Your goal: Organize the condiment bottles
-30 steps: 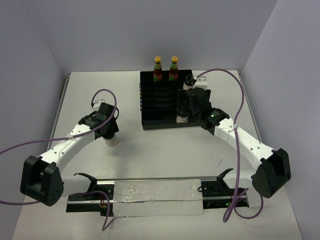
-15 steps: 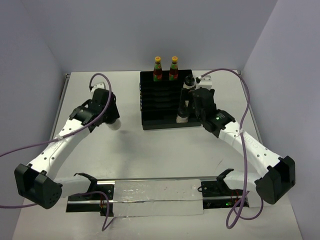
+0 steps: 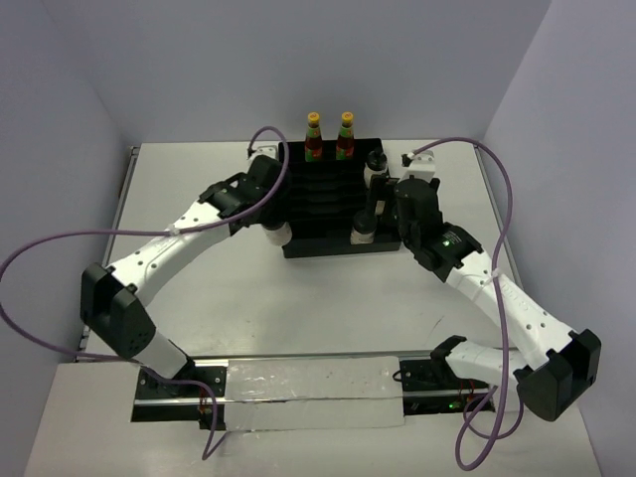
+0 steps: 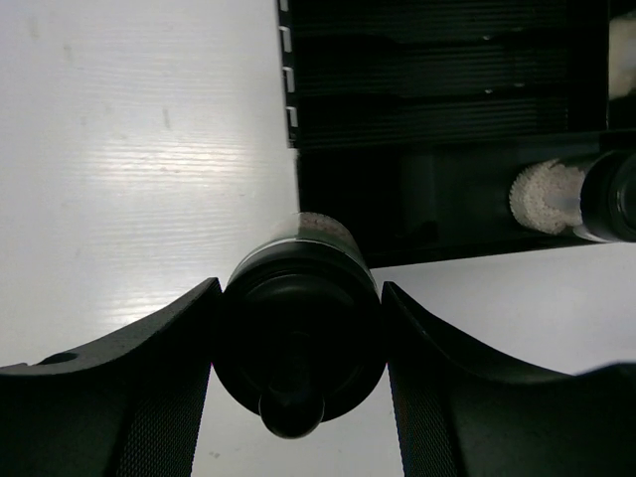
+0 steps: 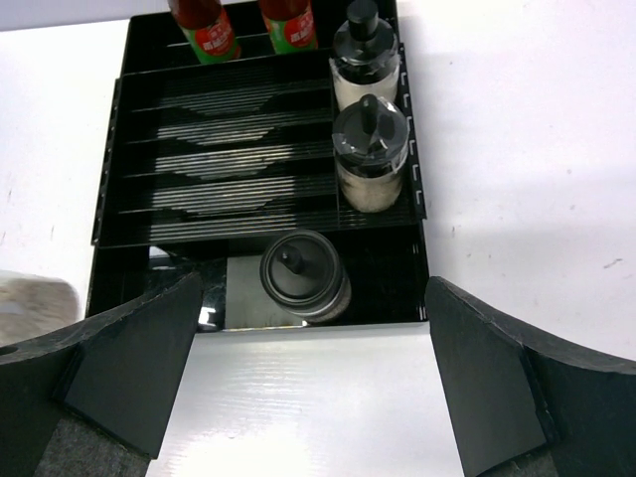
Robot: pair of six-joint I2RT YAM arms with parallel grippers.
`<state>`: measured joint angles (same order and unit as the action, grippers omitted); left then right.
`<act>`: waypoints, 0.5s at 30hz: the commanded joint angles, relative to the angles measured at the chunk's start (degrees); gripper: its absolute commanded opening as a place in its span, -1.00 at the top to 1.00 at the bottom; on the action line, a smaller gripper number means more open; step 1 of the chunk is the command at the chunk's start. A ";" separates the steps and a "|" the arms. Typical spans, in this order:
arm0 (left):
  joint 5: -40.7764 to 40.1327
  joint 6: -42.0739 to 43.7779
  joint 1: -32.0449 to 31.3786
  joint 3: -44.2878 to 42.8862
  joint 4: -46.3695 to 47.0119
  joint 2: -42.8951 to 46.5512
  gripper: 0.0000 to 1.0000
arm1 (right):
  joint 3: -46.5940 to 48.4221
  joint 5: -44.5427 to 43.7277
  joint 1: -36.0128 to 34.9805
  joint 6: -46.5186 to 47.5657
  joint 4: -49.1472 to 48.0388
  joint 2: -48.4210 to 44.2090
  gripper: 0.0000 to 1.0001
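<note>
Two sauce bottles (image 3: pixel 313 137) (image 3: pixel 346 136) with yellow caps stand at the back of the black slotted tray (image 3: pixel 316 197); they also show in the right wrist view (image 5: pixel 204 25) (image 5: pixel 288 20). Three black-lidded jars (image 5: pixel 364 55) (image 5: pixel 370 149) (image 5: pixel 303 275) stand along the tray's right side. My left gripper (image 3: pixel 272 217) (image 4: pixel 298 298) is shut on the fourth jar (image 3: pixel 281 237) (image 4: pixel 298 333) at the tray's front left corner. My right gripper (image 3: pixel 376 211) (image 5: pixel 313 298) is open and empty above the front right jar (image 3: pixel 364 232).
The tray (image 4: pixel 437 99) (image 5: pixel 229 149) has several slotted rows in its middle. A metal rail with a clear sheet (image 3: pixel 308 383) runs along the table's near edge. Purple cables (image 3: pixel 497 199) loop off both arms. Walls close in the back and both sides.
My left arm has carried the jar from the left of the table rightward to the tray's front left corner. My right gripper has shifted slightly and stays open.
</note>
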<state>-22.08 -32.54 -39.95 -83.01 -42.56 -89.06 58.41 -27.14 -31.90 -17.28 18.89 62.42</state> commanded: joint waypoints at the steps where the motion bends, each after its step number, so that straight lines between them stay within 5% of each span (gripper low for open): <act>1: 1.13 -0.54 -3.28 -6.83 5.72 -3.41 0.80 | 0.70 -2.78 0.26 0.88 0.74 -2.16 -1.00; 15: 2.32 -2.34 -6.41 -12.95 9.47 -14.40 0.79 | -0.27 -5.55 0.34 1.64 2.11 -4.09 -1.00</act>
<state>-20.17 -33.74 -45.56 -91.14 -38.17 -101.98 58.38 -30.54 -31.88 -16.37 20.81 60.46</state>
